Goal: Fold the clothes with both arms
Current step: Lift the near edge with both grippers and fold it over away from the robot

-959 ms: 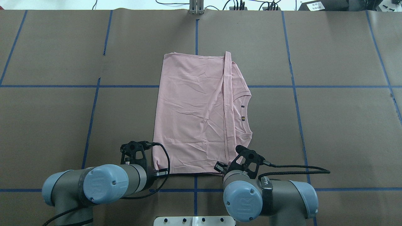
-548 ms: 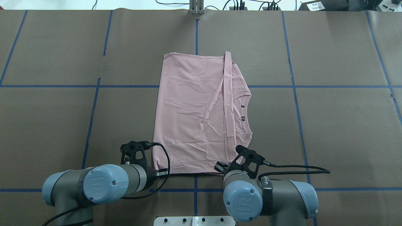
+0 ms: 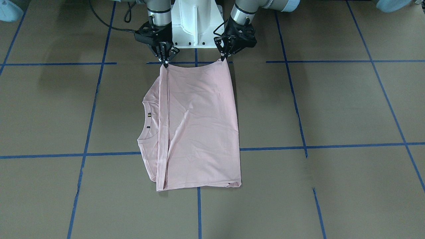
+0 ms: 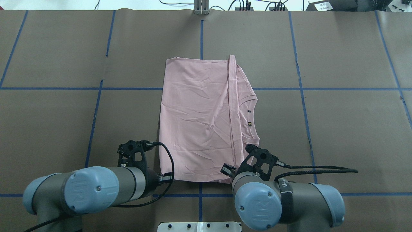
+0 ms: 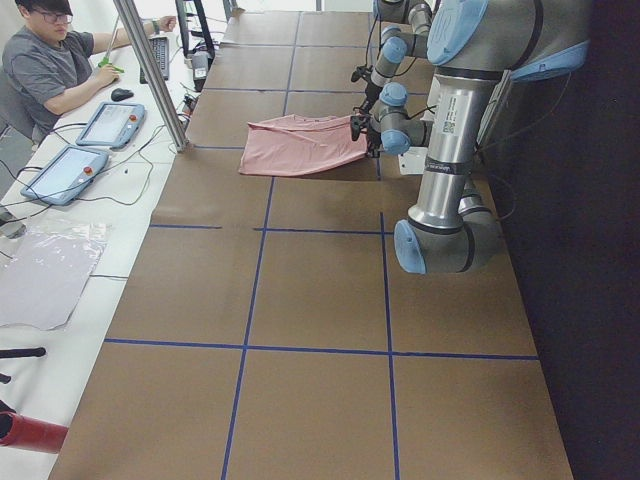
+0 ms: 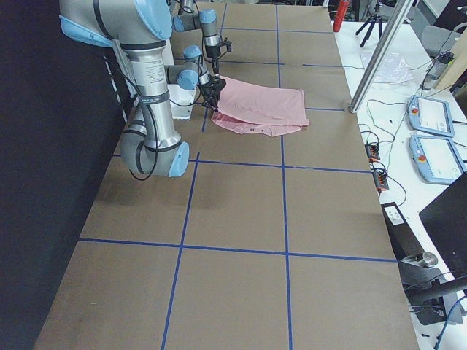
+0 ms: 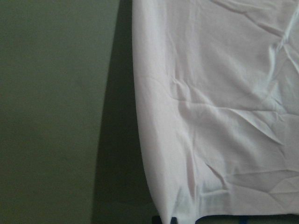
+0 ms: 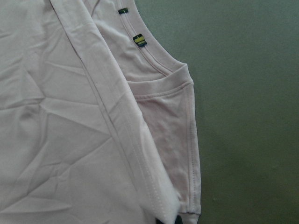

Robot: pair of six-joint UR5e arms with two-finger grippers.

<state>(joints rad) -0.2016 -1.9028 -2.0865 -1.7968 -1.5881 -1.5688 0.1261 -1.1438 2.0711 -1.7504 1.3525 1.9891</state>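
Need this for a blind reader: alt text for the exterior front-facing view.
A folded pink T-shirt lies on a brown table; the right arm and left arm each pinch a corner of its top edge in shut jaws.

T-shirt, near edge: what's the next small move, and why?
Probably lift both together, straight up. The left gripper and right gripper each look shut on a near corner of the T-shirt; the rest lies flat on the table, so it needs clearance before folding over.
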